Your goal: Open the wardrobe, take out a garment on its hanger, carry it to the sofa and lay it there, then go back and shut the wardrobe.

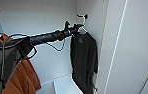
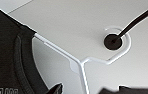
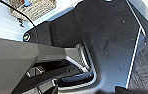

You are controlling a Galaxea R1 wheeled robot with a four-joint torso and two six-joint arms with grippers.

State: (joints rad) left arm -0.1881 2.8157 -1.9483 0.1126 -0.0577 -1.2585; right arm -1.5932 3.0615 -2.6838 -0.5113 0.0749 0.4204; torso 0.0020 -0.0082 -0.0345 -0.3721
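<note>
Inside wardrobe point(image 1: 52, 15): one black garment point(image 1: 83, 60), one orange top point(image 1: 25, 75).

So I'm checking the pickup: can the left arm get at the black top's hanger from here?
Probably yes: the left hand is already up at the hanger, with nothing between them.

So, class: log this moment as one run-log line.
wardrobe: open | left gripper: at hanger | black top: hanging | orange top: hanging

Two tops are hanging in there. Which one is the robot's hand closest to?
The black top. The left hand reaches right up to its white hanger; the orange top hangs away on the other side.
</note>
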